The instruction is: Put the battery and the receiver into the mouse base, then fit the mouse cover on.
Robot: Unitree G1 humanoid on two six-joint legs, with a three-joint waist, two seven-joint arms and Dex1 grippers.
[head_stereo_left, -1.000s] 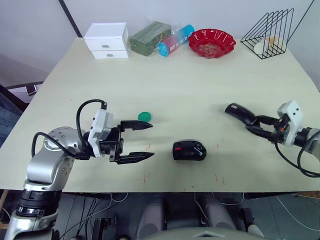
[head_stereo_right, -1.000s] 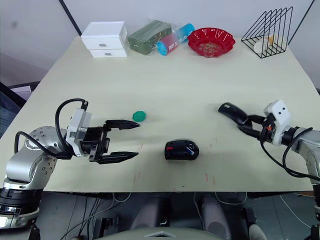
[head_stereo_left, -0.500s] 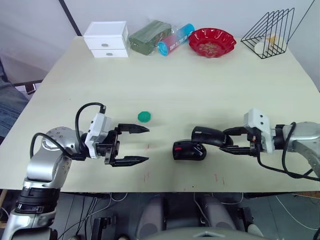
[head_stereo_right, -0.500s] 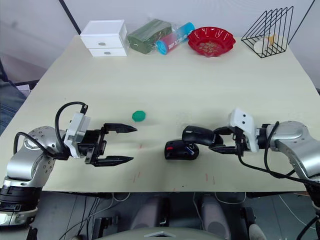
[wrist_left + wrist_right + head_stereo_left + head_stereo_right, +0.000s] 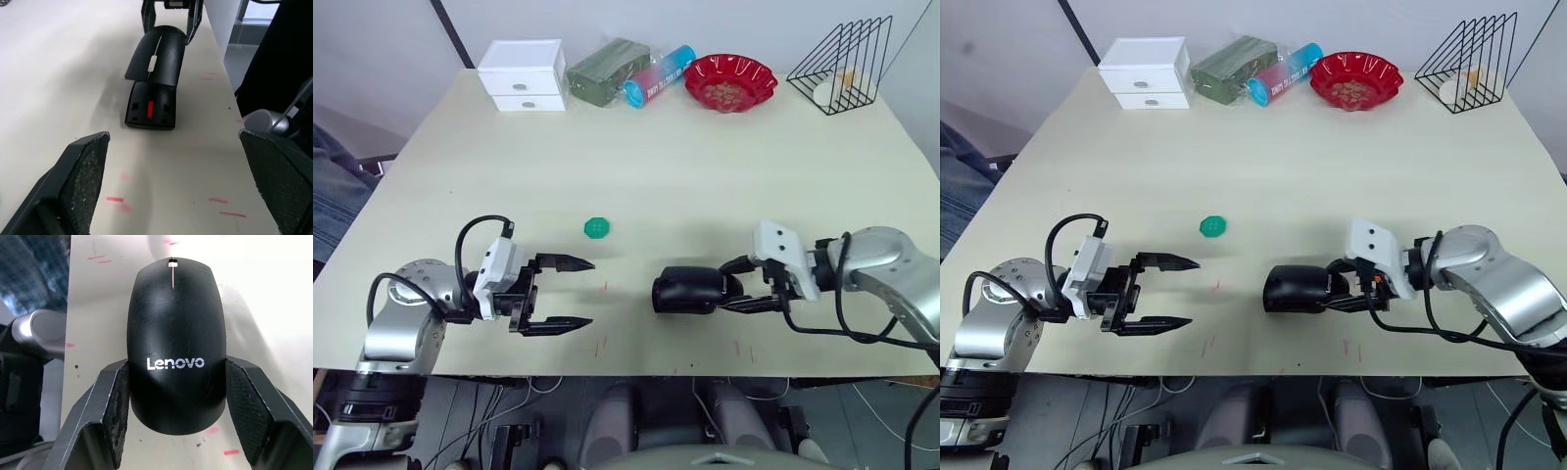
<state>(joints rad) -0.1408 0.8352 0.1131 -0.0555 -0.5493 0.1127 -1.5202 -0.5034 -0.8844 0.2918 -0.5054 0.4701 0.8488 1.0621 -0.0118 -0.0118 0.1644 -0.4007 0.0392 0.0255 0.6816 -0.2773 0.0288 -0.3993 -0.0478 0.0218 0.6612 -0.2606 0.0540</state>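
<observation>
- Since the earlier frames, my right pincer [image 5: 740, 285] has carried the mouse cover [image 5: 690, 287] from the right side of the table [image 5: 705, 166] leftward to the mouse base [image 5: 149, 105], and the cover now lies over the base; my left pincer [image 5: 570, 294] has drawn back a little toward me.
- Right pincer: closed on the mouse cover, one finger [image 5: 116, 404] on each long flank at its rear end.
- Left pincer: open and empty, fingers spread wide, hovering low over the table, well apart from the mouse and to its left.
- Governing relation: the cover's long axis runs left to right, in line with the base beneath it. The right pincer grips from the right end, so the cover extends leftward away from it.
- Seating, as I judge it: in the left wrist view the front of the base, with its red mark, protrudes beyond the cover's leading edge, and that edge stands raised. The cover is therefore placed over the base but not yet seated.
- The right arm is the nearer one. The coming move turns on sliding the cover along this shared axis toward the left and pressing it down.
- Battery and receiver: I cannot tell where they are; if inside the base, the cover hides them.
- Green toothed disc [image 5: 596, 227]: on the table, beyond the left pincer, clear of the mouse.
</observation>
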